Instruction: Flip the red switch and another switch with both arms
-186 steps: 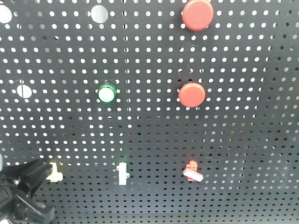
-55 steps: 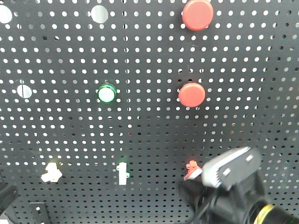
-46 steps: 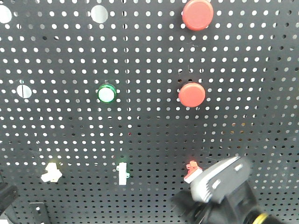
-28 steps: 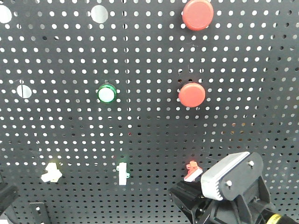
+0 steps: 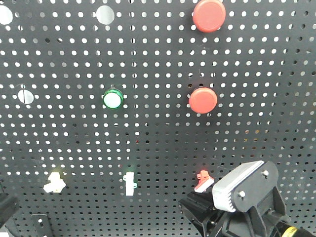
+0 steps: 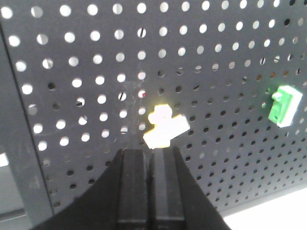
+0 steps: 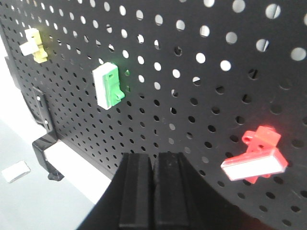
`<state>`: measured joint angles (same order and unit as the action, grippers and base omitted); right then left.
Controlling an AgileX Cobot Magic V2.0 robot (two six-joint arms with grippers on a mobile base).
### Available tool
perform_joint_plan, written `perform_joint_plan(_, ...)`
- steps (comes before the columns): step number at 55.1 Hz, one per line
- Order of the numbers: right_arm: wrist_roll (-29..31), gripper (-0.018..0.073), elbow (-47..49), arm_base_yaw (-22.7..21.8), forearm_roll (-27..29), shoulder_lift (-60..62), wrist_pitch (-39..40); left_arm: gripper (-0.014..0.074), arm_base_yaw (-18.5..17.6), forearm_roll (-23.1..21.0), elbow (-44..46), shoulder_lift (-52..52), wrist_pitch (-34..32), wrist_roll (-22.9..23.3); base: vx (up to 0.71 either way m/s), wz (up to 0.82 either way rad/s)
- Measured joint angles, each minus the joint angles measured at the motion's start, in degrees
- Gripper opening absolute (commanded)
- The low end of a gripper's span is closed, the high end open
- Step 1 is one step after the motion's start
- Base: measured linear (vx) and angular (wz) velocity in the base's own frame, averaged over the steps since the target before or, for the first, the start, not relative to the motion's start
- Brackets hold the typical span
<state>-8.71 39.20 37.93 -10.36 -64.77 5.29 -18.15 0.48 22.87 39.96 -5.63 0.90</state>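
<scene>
The red switch [image 5: 203, 180] is low on the black pegboard, its white lever tilted; in the right wrist view the red switch [image 7: 254, 158] lies right of my fingers. My right gripper [image 5: 191, 203] [image 7: 152, 157] is shut and empty, just below and left of it, apart from it. The other switch [image 5: 54, 182], pale yellow, sits at lower left. In the left wrist view this yellow switch [image 6: 165, 127] is just above my left gripper [image 6: 151, 152], shut, tips close under it. Only a sliver of the left arm [image 5: 5, 205] shows in the front view.
A green-based white toggle [image 5: 129, 183] [image 6: 284, 105] [image 7: 109, 85] sits between the two switches. Higher up are a green round button [image 5: 112, 99] and two big red push buttons [image 5: 202, 100] [image 5: 209, 15]. A clamp [image 7: 45, 143] holds the board's lower edge.
The left gripper has drawn back from the yellow switch to the lower left corner. The right arm came in under the red switch, whose lever now tilts differently. Only the left gripper moved in the last half second.
</scene>
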Motion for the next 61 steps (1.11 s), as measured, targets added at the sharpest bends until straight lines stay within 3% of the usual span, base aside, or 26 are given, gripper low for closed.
perform_joint_plan(18,0.0,-0.0006,0.0,0.0,0.0,0.0,0.0,0.0002,11.2,0.0,-18.4,-25.0,0.1,-0.3,0.0,0.0)
perform_joint_plan(29,0.0,-0.0006,0.0,0.0,0.0,0.0,0.0,0.0002,15.2,0.0,-24.4,-37.9,1.8,-0.4,0.0,0.0)
perform_joint_plan(42,0.0,-0.0006,0.0,0.0,0.0,0.0,-0.2,0.0002,16.1,0.0,-24.4,-40.5,5.6,-0.4,0.0,0.0)
perform_joint_plan(61,0.0,-0.0006,0.0,0.0,0.0,0.0,-0.2,0.0002,16.1,0.0,-24.4,-40.5,6.1,-0.4,0.0,0.0)
